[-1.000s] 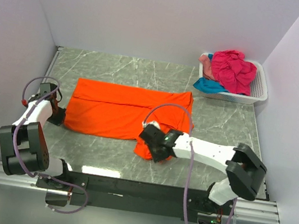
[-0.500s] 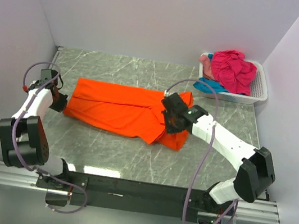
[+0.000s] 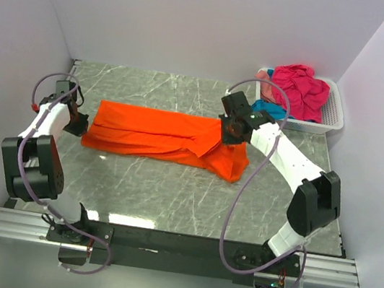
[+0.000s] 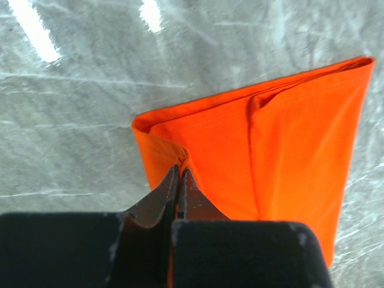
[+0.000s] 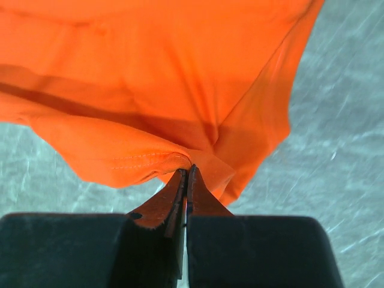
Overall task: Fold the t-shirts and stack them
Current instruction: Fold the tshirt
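The lengthwise fold of the orange t-shirt (image 3: pixel 149 136), lying across the middle of the desk (image 3: pixel 169 199), is seemingly under way, with the left claw (image 4: pixel 179 175) clamping its left end and the right claw (image 5: pixel 187 171) pinching its raised right end, which is probably needing to be laid down flat next.

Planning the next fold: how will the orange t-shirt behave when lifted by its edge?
Likely floppy: the orange t-shirt hangs in drapes from the right gripper. Probably light, since a small pinch carries that end. Apt to crease: folds bunch near the right gripper.
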`<action>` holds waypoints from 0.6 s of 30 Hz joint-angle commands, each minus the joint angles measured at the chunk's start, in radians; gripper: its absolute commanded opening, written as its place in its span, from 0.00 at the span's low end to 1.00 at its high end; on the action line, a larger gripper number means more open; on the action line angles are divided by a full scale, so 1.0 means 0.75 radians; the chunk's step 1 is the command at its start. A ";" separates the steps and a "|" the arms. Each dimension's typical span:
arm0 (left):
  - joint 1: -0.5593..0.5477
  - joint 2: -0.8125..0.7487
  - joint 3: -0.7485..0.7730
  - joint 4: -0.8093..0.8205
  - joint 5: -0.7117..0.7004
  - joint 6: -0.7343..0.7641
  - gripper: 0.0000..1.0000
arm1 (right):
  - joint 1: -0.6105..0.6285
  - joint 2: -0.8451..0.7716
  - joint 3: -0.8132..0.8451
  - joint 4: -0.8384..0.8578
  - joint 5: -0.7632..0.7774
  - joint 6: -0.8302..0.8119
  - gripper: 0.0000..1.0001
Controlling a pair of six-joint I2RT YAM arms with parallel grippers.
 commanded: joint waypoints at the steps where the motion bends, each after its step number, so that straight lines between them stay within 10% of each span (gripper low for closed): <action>1: -0.003 0.024 0.093 0.006 -0.052 -0.042 0.01 | -0.025 0.050 0.142 0.011 -0.015 -0.092 0.00; 18: -0.025 0.222 0.191 0.157 0.016 0.028 0.01 | -0.158 0.500 0.614 -0.028 -0.019 -0.578 0.00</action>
